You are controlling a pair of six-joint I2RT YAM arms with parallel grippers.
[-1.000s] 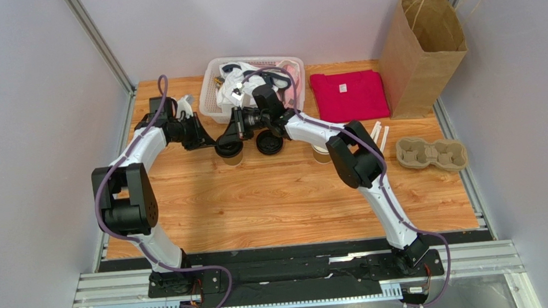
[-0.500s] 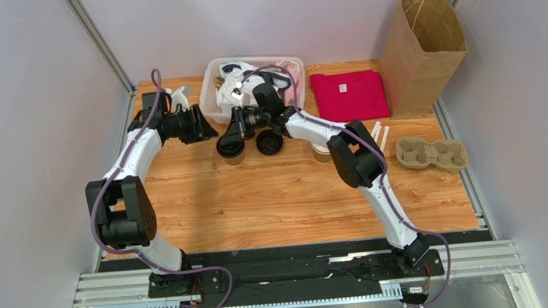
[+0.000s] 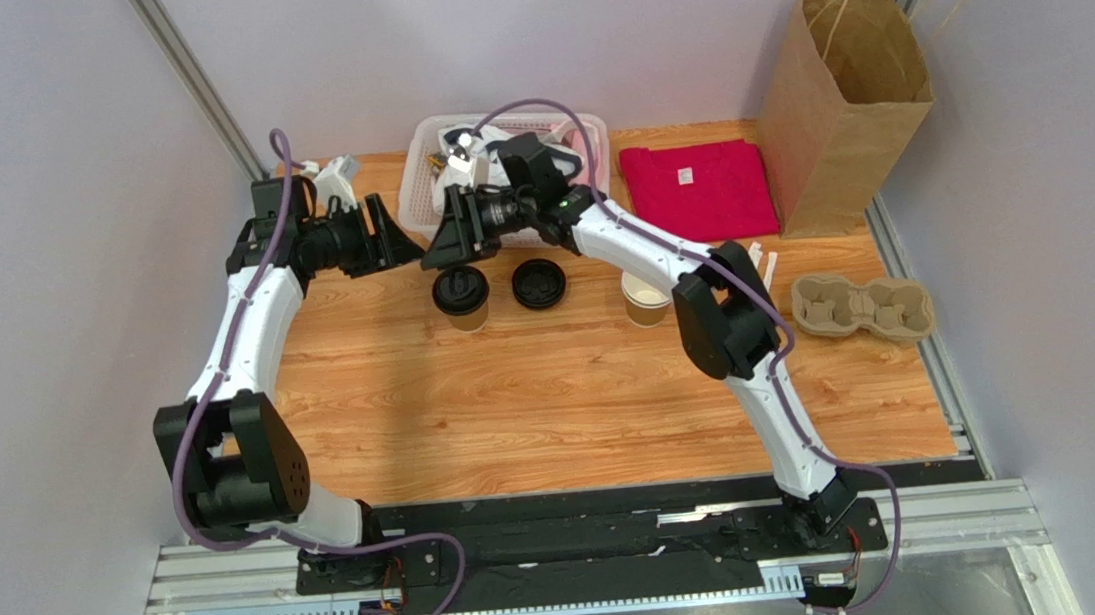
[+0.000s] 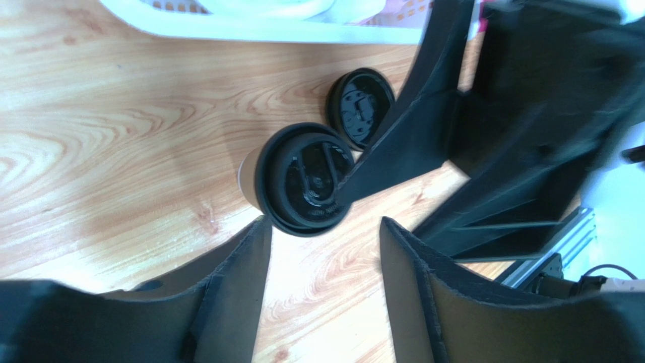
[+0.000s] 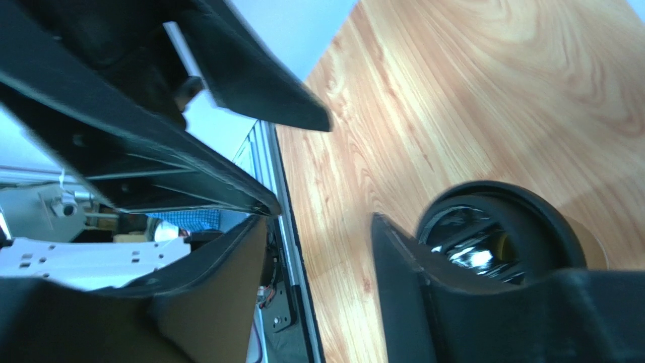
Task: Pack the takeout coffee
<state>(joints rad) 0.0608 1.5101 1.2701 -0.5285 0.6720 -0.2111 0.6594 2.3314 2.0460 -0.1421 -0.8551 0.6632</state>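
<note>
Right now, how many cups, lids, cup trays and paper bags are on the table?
Cups: 2, the lidded cup and the open cup
Lids: 2, the fitted lid and the loose lid
Cup trays: 1, the cup tray
Paper bags: 1, the paper bag
Total: 6
</note>
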